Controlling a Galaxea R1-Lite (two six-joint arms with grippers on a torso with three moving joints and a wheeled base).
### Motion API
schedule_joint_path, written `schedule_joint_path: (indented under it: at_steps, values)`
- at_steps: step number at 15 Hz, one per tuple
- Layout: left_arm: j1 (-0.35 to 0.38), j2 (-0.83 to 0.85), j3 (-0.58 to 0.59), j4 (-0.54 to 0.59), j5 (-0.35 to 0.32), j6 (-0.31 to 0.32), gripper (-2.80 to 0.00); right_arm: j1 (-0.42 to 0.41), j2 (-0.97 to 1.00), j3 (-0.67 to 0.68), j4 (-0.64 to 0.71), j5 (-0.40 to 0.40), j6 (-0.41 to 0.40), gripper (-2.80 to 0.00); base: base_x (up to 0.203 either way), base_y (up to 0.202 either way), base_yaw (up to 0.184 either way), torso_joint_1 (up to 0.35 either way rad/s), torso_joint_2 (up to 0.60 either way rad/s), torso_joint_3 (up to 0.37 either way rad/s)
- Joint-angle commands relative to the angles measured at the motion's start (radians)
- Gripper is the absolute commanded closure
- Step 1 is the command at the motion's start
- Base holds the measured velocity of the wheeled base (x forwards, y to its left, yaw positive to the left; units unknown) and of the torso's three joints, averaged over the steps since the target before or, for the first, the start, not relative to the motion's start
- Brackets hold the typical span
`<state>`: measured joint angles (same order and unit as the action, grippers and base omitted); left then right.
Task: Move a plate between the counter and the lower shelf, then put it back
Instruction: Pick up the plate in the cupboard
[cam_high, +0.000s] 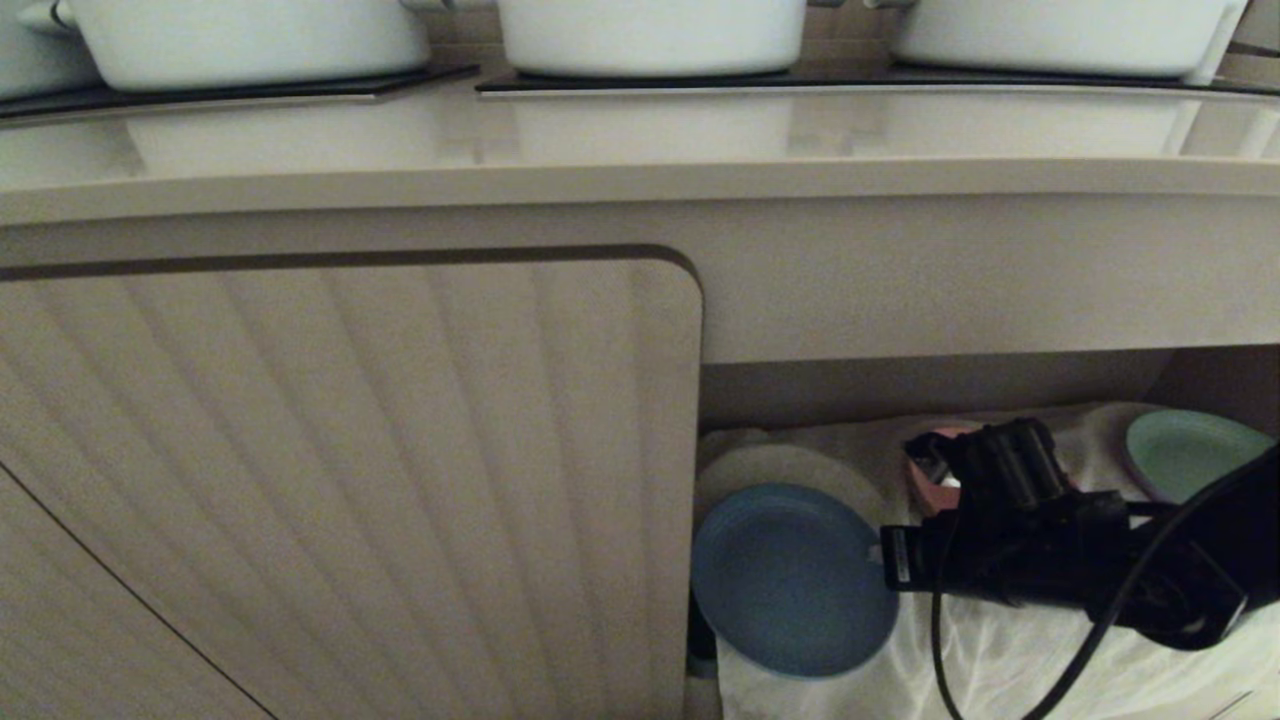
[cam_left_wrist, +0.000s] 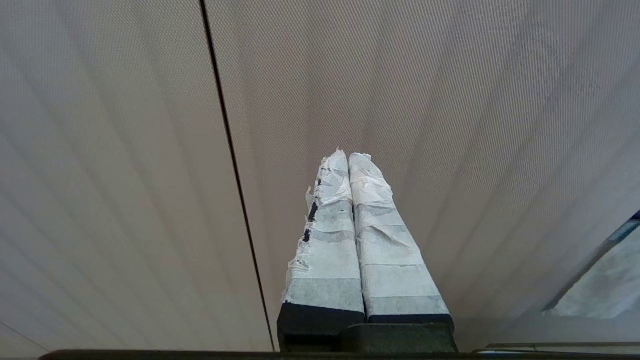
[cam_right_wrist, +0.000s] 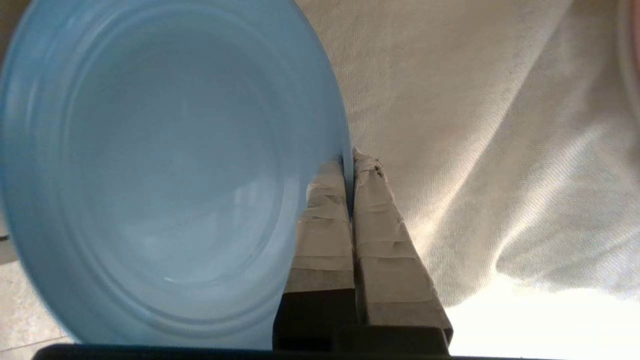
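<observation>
1. Counter (cam_high: 640, 175) runs across the top of the head view, white pots (cam_high: 650, 35) on the black hob panels. No plate on it.
2. Ribbed cabinet door (cam_high: 350, 480) fills the left; the left gripper (cam_left_wrist: 349, 157) is parked facing it, taped fingers pressed together, holding nothing.
3. Lower shelf (cam_high: 1000, 385) opens at lower right, floor covered by wrinkled white cloth (cam_high: 1000, 650).
4. Right arm reaches into the shelf from the right. Right gripper (cam_right_wrist: 350, 155) is clamped on the rim of the blue plate (cam_high: 790, 580), one finger each side of the edge.
5. Blue plate is at the shelf's front left corner, just beside the door edge, tilted. Can't tell if it rests on the cloth or is lifted off.
6. Green plate (cam_high: 1190, 450) at back right, pink plate (cam_high: 935, 480) mostly hidden behind the arm.
7. Progress: plate is at the shelf, gripped. Can't tell whether it is arriving or leaving. At minimum, letting go of it is left.
</observation>
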<state>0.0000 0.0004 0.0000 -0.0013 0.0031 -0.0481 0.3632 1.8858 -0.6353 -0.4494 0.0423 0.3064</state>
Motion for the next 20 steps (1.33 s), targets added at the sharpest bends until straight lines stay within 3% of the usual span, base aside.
schedule_joint_path:
  at_steps: [1,20]
  values:
    - [0.000,0.000,0.000,0.000,0.000,-0.001,0.00,-0.001,-0.028,0.011,-0.003,-0.001,0.002,0.00,0.000,0.000,0.000,0.000,0.00,0.000]
    - [0.000,0.000,0.000,0.000,0.000,-0.001,0.00,-0.064,-0.127,0.127,0.002,-0.001,0.029,0.00,0.000,0.000,0.000,0.000,0.00,0.000]
